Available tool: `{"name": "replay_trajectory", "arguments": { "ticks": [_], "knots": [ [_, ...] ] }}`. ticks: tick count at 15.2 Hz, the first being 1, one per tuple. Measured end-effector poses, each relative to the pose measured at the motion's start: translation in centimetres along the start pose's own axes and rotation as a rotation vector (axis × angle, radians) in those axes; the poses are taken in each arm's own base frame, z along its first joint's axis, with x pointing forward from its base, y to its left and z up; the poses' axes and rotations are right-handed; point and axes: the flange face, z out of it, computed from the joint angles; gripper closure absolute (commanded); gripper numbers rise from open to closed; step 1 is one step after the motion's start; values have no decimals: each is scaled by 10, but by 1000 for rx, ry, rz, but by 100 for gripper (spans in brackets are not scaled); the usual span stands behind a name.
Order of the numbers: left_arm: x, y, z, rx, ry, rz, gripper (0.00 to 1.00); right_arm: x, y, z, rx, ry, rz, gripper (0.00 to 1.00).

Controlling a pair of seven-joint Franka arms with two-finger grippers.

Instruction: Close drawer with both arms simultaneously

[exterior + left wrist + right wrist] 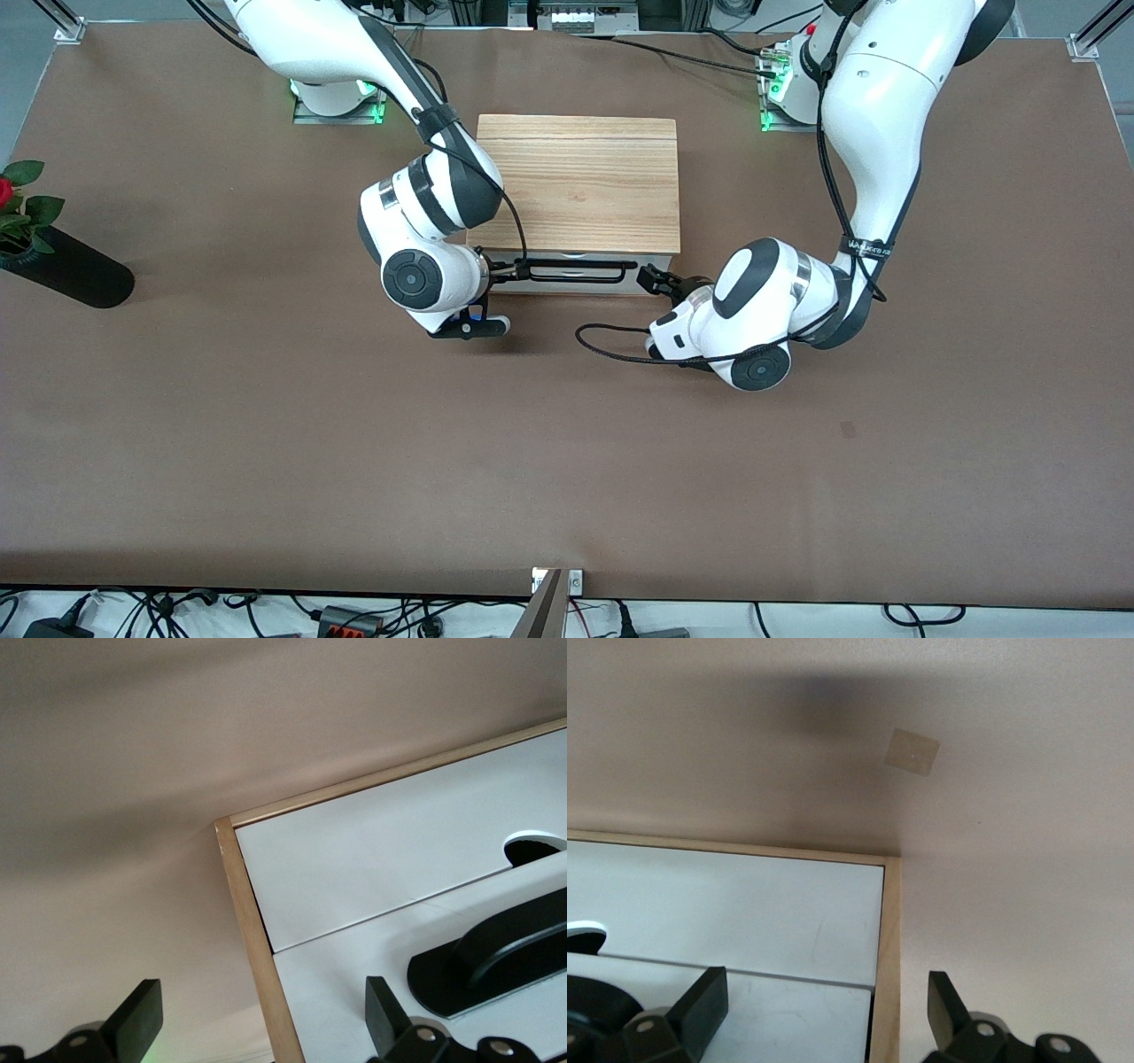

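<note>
The drawer sits in the light-wood cabinet, with its white front and black bar handle facing the front camera. It looks about level with the cabinet's frame. My right gripper is open at the front's corner toward the right arm's end. In the right wrist view the gripper straddles the wooden side edge beside the white front. My left gripper is open at the other corner. In the left wrist view it straddles the side edge, with the front and handle beside it.
A black vase with a red rose lies toward the right arm's end of the table. A black cable loop sticks out in the air from the left wrist. Brown tabletop stretches from the cabinet toward the front camera.
</note>
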Motion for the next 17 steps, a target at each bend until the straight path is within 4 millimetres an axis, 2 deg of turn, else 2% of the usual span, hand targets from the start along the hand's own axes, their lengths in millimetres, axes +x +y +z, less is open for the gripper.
{"name": "replay_trajectory", "arguments": {
  "ticks": [5,7,10,12,15,17],
  "knots": [
    [0,-2,-1,-15,-1,-3,0,0,-1,-3,-4,1,-1,0],
    [0,-4,-5,-24,6,-5,0,0,-3,-16,-30,32,-21,0],
    [-3,-12,-40,-44,72,-9,0,2,-1,-60,-124,153,-64,0],
    [-10,-29,-75,-68,132,-23,0,4,16,-97,-163,231,-50,0],
    [-36,-58,-129,-81,223,-36,0,-1,73,-172,-168,321,30,0],
    [-64,-65,-164,-37,286,-30,0,-15,115,-217,-171,337,48,0]
  ]
}}
